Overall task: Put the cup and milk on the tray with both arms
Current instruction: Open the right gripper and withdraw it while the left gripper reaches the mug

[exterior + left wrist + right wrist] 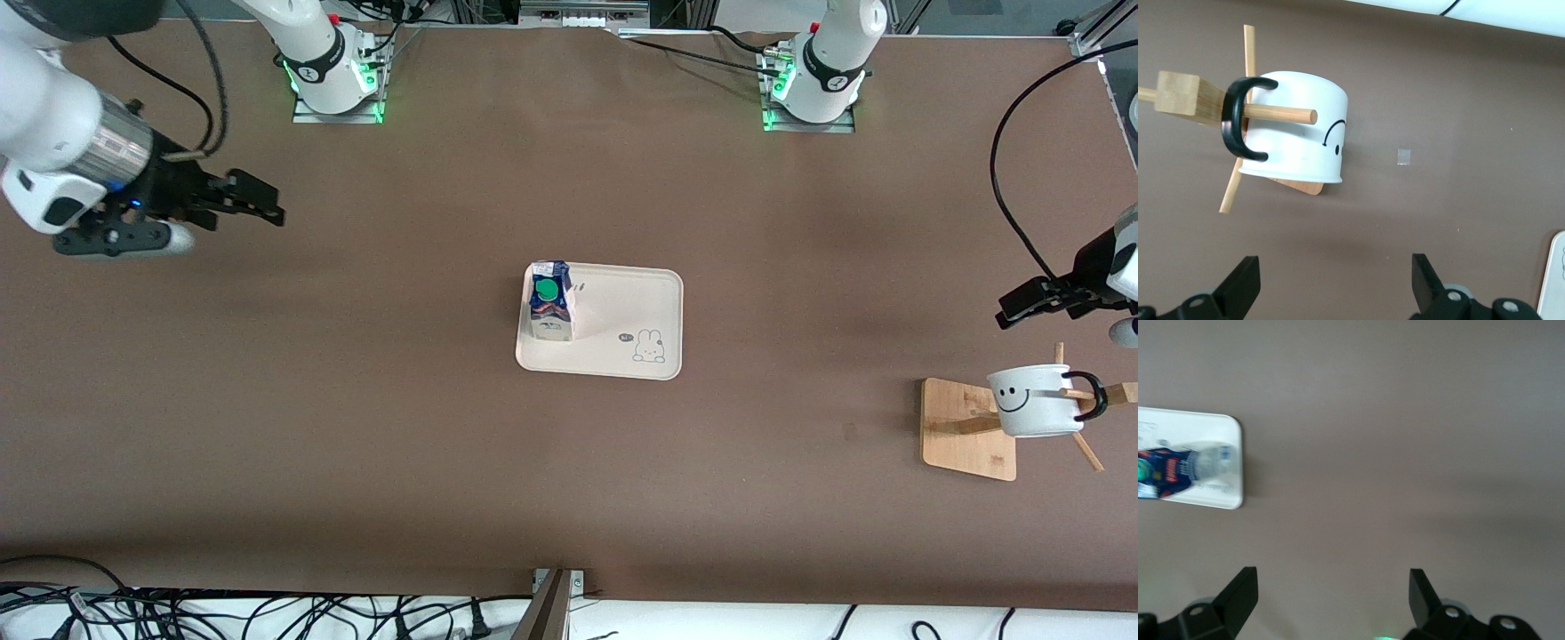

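Observation:
The milk carton (550, 300), dark blue and white with a green cap, stands upright on the cream tray (622, 320), at the tray's end toward the right arm. It also shows in the right wrist view (1178, 470) on the tray (1225, 430). The white smiley cup (1036, 402) hangs by its black handle on a peg of the wooden stand (965, 427), and shows in the left wrist view (1298, 137). My left gripper (1022, 304) is open and empty above the table beside the stand. My right gripper (258, 200) is open and empty, over bare table at the right arm's end.
The wooden stand's square base (951, 418) lies near the left arm's end of the table. The stand's pegs (1248, 67) stick out around the cup. Cables run along the table's near edge (267, 613). Brown table surface surrounds the tray.

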You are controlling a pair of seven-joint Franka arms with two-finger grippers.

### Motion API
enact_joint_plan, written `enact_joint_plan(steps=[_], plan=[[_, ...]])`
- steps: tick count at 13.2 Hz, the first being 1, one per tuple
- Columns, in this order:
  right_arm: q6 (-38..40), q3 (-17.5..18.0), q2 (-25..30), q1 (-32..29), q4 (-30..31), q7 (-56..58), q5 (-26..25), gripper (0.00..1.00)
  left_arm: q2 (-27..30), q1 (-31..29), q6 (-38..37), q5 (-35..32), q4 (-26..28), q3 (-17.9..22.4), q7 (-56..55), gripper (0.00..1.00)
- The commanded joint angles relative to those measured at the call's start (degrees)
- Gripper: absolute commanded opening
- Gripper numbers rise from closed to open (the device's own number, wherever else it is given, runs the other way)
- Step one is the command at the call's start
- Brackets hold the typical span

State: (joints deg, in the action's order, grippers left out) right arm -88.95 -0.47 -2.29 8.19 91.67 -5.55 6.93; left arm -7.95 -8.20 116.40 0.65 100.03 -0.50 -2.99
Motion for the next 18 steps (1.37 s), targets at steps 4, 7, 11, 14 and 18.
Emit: enact_joint_plan(steps=[4, 7, 11, 14, 18], plan=[[1.06, 3.46, 2.21, -6.0, 0.97, 4.4, -3.15, 1.0, 5.75, -1.2, 18.41, 6.19, 14.56, -0.47, -3.6, 1.0], [0.88, 3.37, 1.68, -6.0, -0.43, 4.14, -4.28, 1.0, 5.75, -4.28, 26.41, 26.45, 18.43, -0.82, -2.04, 1.0], [1.05, 3.72, 0.71, -5.47, -1.4, 3.79, -7.27, 1.0, 5.49, -4.28, 33.26, 27.48, 21.07, -0.91, -1.4, 1.0], [0.36, 3.28, 0.45, -5.99, -1.75, 3.0, -6.85, 1.0, 2.95, -3.93, 35.21, 30.44, 20.38, -0.99, -1.23, 1.0], [0.44, 3.46, 0.36, -5.73, -3.15, 3.17, -6.75, 1.0, -2.32, -3.49, 38.64, 31.08, 15.12, -1.79, 2.1, 1.0]])
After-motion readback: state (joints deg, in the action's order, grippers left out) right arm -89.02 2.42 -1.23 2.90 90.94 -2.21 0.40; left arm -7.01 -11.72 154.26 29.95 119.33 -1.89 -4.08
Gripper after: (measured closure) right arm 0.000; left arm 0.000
